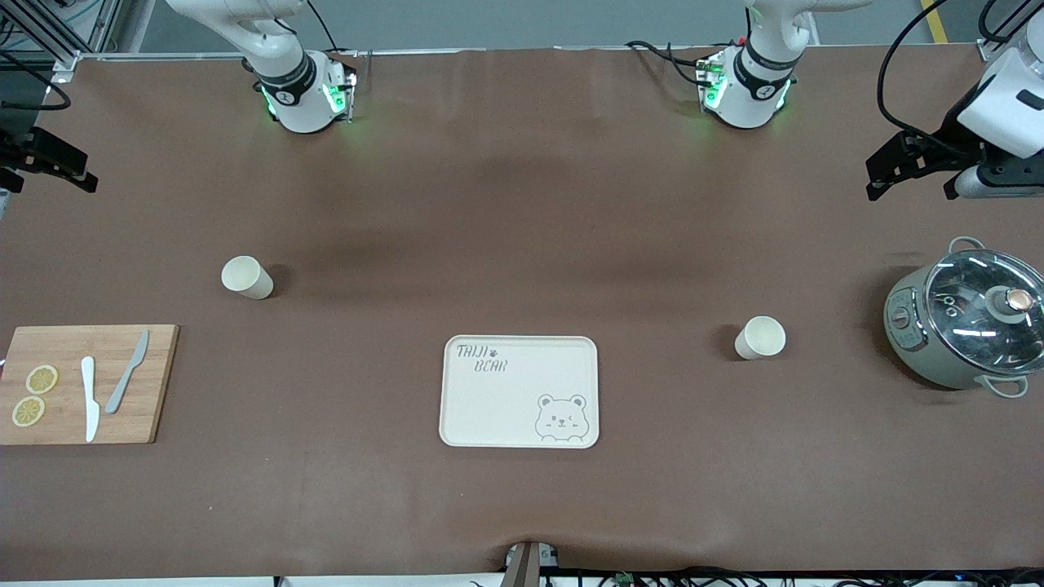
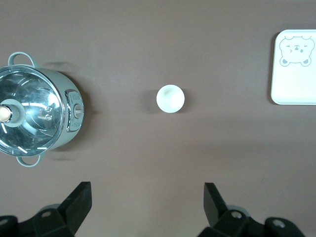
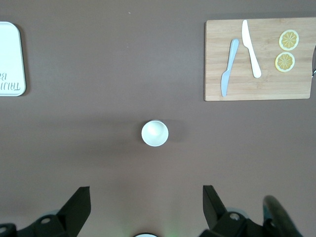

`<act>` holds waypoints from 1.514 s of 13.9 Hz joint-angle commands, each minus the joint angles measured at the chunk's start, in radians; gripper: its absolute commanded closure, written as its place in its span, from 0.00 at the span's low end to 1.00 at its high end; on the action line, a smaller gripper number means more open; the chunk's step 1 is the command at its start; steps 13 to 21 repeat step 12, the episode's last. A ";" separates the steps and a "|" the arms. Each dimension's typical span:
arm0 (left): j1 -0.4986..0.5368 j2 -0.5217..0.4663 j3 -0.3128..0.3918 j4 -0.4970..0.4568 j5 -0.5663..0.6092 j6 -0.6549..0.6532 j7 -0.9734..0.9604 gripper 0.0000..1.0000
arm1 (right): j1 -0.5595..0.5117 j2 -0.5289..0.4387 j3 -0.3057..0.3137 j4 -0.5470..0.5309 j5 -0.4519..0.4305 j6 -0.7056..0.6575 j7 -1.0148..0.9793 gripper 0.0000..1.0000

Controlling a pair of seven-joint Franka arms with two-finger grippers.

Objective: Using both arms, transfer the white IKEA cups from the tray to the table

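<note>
Two cream-white cups stand upright on the brown table. One cup [image 1: 246, 277] is toward the right arm's end and shows in the right wrist view [image 3: 155, 133]. The other cup [image 1: 760, 337] is toward the left arm's end and shows in the left wrist view [image 2: 170, 98]. My right gripper [image 1: 49, 167] hangs high over the table's right-arm end, open and empty [image 3: 146, 200]. My left gripper [image 1: 913, 175] hangs high over the left-arm end, above the pot, open and empty [image 2: 147, 197]. Neither gripper touches a cup.
The cream bear tray [image 1: 519, 391] lies mid-table, nearer the front camera than both cups. A wooden cutting board [image 1: 86, 383] with two knives and lemon slices lies at the right arm's end. A grey pot with a glass lid [image 1: 966, 322] stands at the left arm's end.
</note>
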 commanded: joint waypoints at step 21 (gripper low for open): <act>0.005 0.003 -0.001 0.023 -0.021 -0.033 0.017 0.00 | 0.019 -0.008 0.004 0.010 -0.010 -0.009 0.020 0.00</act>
